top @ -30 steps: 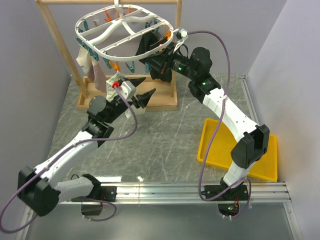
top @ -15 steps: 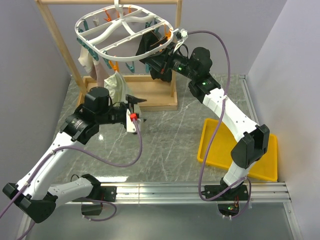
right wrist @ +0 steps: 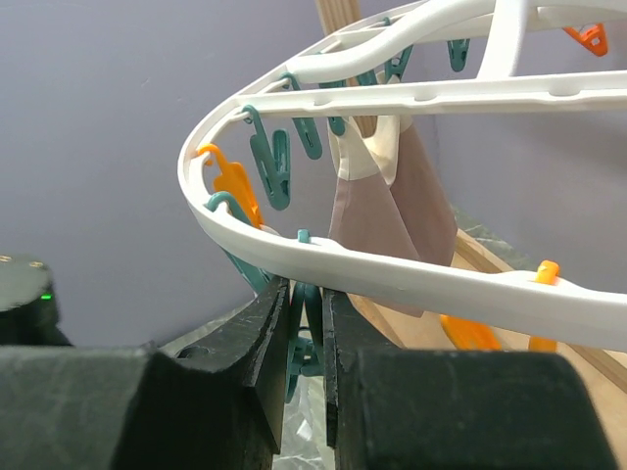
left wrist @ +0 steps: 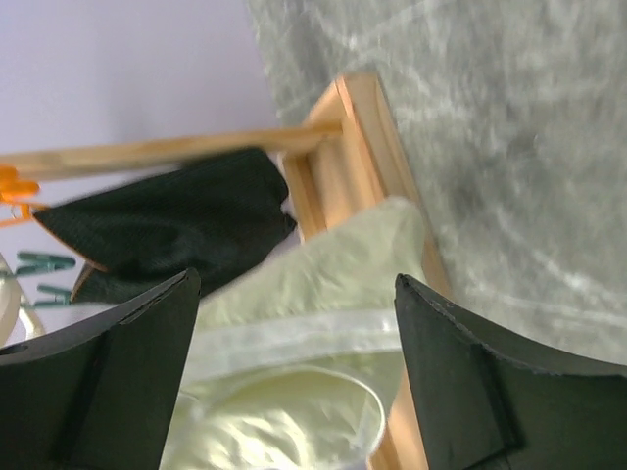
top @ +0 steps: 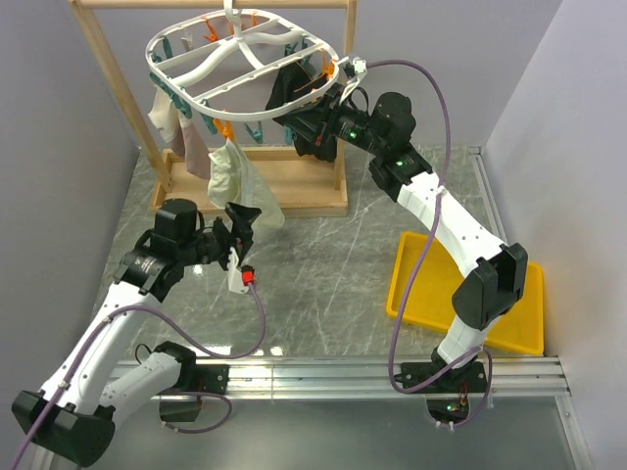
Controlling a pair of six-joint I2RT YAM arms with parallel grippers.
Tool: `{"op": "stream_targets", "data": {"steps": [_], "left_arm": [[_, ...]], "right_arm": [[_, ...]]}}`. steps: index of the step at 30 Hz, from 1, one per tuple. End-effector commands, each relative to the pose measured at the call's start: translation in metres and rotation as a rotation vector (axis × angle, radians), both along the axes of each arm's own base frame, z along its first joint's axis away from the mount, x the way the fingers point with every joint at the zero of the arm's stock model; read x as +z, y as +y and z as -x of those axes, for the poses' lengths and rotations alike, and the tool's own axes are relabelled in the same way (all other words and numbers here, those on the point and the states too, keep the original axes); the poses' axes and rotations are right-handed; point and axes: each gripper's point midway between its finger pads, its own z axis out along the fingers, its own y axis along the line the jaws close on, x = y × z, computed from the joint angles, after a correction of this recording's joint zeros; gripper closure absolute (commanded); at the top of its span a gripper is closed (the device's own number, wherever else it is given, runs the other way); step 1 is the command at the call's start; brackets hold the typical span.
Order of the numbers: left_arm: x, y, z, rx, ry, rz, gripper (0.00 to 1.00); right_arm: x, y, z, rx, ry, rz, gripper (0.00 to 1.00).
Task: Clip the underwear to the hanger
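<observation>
The underwear (top: 235, 178) hangs pale cream, limp and creased, from the front rim of the hanger (top: 217, 61), its lower edge draped in front of the wooden rack (top: 294, 196). In the left wrist view it fills the gap between my left fingers, a paler band running across it.

A second ago my left claw (top: 242, 220) was up at the rack against the cloth. It has now backed off and dropped over the bench (top: 323, 264), its jaws spread wide with nothing in them. My right claw (right wrist: 299, 294) has not shifted: it stays at the hanger's right rim, jaws nearly together around a teal clip (right wrist: 299, 328).

I cannot make out which clip carries the underwear. The left wrist view cuts off its lower part, and my right arm partly hides the black garment (top: 284, 90)
</observation>
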Motion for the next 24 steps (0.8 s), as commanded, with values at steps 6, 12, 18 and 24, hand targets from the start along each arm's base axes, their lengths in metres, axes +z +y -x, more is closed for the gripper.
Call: {"op": "stream_targets", "data": {"steps": [6, 12, 18, 24], "left_arm": [[0.009, 0.023, -0.023, -0.001, -0.328, 0.067, 0.12], [0.008, 0.038, -0.025, 0.034, -0.354, 0.077, 0.09], [-0.003, 0.052, -0.032, 0.072, -0.364, 0.059, 0.05], [-0.005, 0.055, -0.042, 0.074, -0.419, 0.054, 0.02]], "right_arm": [[0.016, 0.001, 0.011, 0.066, -0.034, -0.016, 1.00], [0.017, 0.000, 0.010, 0.068, -0.033, -0.021, 1.00], [0.016, 0.000, 0.011, 0.075, -0.030, -0.022, 1.00], [0.016, 0.000, 0.011, 0.077, -0.028, -0.024, 1.00]]}}
